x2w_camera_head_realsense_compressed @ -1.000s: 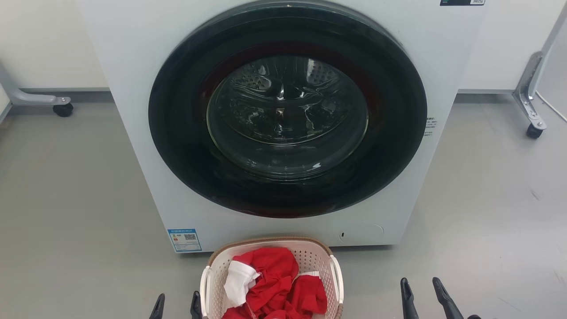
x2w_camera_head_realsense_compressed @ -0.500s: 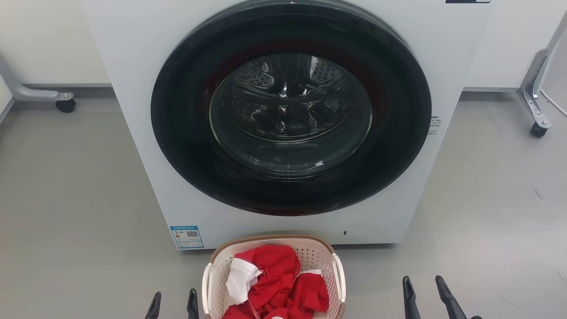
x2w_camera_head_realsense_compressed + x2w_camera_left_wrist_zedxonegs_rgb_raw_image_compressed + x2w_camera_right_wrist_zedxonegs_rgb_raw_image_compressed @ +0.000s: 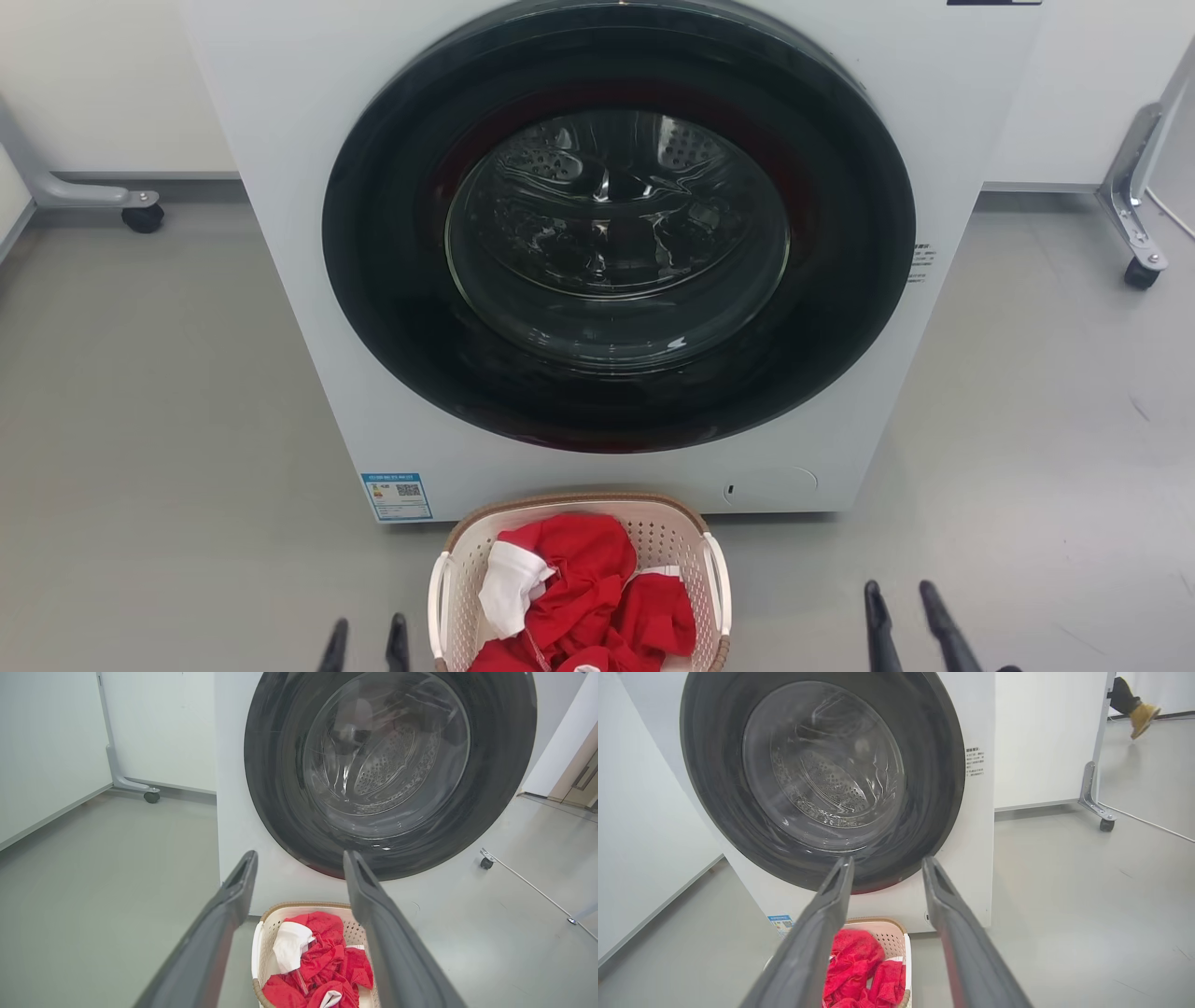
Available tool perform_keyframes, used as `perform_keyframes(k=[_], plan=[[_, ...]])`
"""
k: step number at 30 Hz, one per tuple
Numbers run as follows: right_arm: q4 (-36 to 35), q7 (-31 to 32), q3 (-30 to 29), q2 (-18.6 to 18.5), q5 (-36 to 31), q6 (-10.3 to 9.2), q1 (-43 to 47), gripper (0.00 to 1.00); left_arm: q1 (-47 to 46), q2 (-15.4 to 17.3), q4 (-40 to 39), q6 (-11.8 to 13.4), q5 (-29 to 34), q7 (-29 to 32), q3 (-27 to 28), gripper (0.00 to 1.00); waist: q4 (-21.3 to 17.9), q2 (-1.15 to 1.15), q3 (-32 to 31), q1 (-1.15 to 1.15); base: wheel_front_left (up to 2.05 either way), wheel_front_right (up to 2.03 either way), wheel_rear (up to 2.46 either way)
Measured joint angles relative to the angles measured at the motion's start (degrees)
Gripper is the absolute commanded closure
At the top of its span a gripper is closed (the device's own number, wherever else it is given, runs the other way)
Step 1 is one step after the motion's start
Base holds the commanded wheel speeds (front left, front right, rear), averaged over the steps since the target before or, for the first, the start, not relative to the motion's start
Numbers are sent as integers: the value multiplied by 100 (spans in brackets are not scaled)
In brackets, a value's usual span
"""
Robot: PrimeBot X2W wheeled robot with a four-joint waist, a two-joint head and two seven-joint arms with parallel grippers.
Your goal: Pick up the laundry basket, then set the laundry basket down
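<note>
Head view: basket [image 3: 574, 500] beside L fingers [image 3: 399, 646]

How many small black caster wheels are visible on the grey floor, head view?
2. One small black caster wheel sits far left of the white front-loading washer, under a grey metal leg; the other sits far right. Others may be hidden behind the washer.

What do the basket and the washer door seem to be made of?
The basket: probably matte cream plastic, given the moulded holes; its brown rim looks woven. The washer door: apparently clear glass in a glossy dark ring, given the reflections.
</note>
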Motion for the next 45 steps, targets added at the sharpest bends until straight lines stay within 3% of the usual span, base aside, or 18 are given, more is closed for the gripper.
perform_keyframes(k=[9,45], plan=[[326,58,-45,12,147,32,118,100,94,-10,305,-58,-111,65,14,100,-4,0,4,0,0,0,0],[701,871,-949,97,2940,537,-188,100,-274,-119,580,-565,-2778,869,722,100,-46,0,21,0,0,0,0]])
